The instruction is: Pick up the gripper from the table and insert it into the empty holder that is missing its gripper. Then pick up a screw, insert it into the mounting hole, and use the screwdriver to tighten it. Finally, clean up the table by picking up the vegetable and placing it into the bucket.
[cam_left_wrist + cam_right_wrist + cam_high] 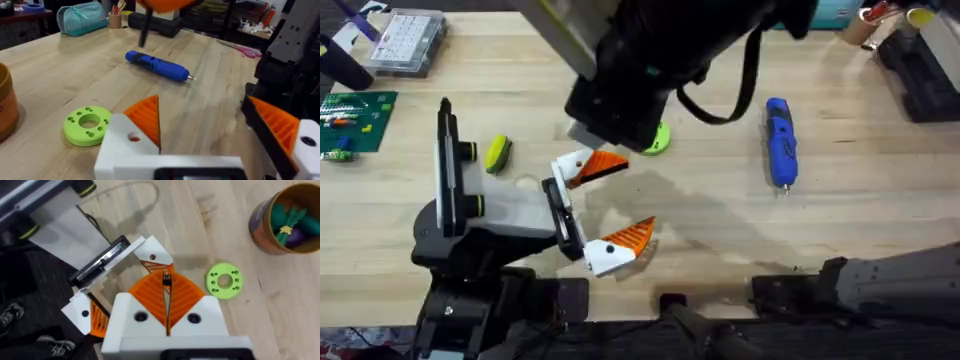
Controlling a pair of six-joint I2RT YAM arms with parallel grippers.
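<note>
My left gripper [610,203] stands open low over the table's middle, its white fingers [140,125] with orange ribbed pads spread wide. The right arm reaches across above it. My right gripper [166,280] is shut on a small dark screw [166,277], held just over a hole in one white finger [152,257] of the left gripper. The blue screwdriver [780,140] lies on the table at the right, apart from both grippers. The yellow and green vegetable [498,152] lies at the left beside the left arm. The orange bucket [260,225] holds toy vegetables.
A green ring [657,138] with small holes lies next to the left gripper. A clear compartment box [408,40] and a green board [350,120] sit at the far left. Dark boxes and a cup line the back right edge.
</note>
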